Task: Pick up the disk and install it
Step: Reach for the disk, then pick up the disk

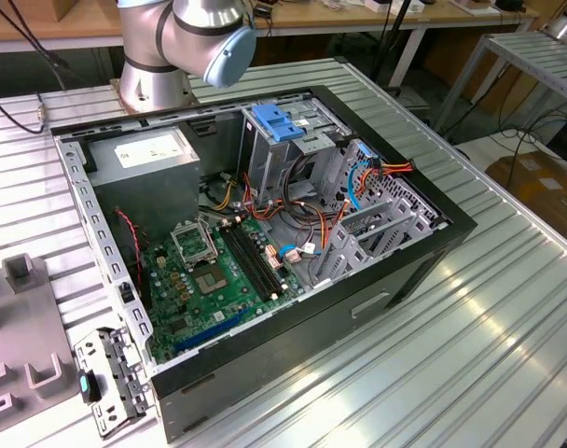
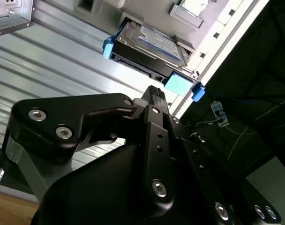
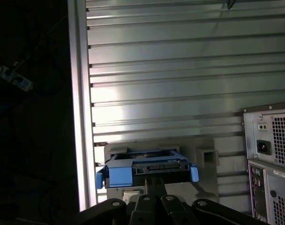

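Note:
The disk [image 2: 152,44] is a flat grey drive with a blue-and-white label and blue plastic rails. It lies in a pale grey holder [image 3: 206,157] on the ribbed metal table, close to the table's edge. In the first wrist view the disk [image 3: 149,168] shows its connector edge between the blue rail ends. My gripper [image 2: 154,90] is black, and its fingers are shut together with nothing between them. Its tip hangs just short of the disk's near edge, close to a blue tab. In the first wrist view the gripper [image 3: 154,180] points at the middle of that edge.
An open computer case [image 1: 265,233] lies on the table with its motherboard, cables and a blue-latched drive bay [image 1: 279,121] exposed. Its rear panel [image 3: 269,154] stands beside the holder. A grey fixture [image 1: 22,317] sits at the exterior view's left. The arm's base [image 1: 158,65] is behind the case.

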{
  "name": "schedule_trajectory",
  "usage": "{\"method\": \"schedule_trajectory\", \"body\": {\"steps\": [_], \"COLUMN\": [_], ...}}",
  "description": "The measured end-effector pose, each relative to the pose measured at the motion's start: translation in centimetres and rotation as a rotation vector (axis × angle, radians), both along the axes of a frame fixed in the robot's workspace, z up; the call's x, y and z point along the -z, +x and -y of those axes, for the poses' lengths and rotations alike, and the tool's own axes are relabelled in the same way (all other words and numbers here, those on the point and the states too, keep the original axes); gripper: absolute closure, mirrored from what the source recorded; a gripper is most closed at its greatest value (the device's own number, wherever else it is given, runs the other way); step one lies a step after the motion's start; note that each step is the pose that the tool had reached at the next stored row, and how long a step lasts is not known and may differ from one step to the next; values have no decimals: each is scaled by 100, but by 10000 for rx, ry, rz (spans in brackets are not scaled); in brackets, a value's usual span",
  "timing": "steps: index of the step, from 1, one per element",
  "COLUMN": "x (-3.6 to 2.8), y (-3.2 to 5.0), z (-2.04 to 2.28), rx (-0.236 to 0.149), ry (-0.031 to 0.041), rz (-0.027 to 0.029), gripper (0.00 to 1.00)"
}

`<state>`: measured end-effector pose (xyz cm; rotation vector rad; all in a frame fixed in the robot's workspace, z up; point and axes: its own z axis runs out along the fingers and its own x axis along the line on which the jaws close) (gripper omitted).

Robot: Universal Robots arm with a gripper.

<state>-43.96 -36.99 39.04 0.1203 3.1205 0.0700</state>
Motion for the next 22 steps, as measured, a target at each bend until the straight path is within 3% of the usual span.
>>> {"method": "schedule_trajectory", "body": {"steps": [10, 22], "x": [8, 8], "y": [-274, -278], "z": [26, 25], "rx": [0, 0], "ry": [-1, 0], "rz": [-1, 0], "gripper": [89, 89]}}
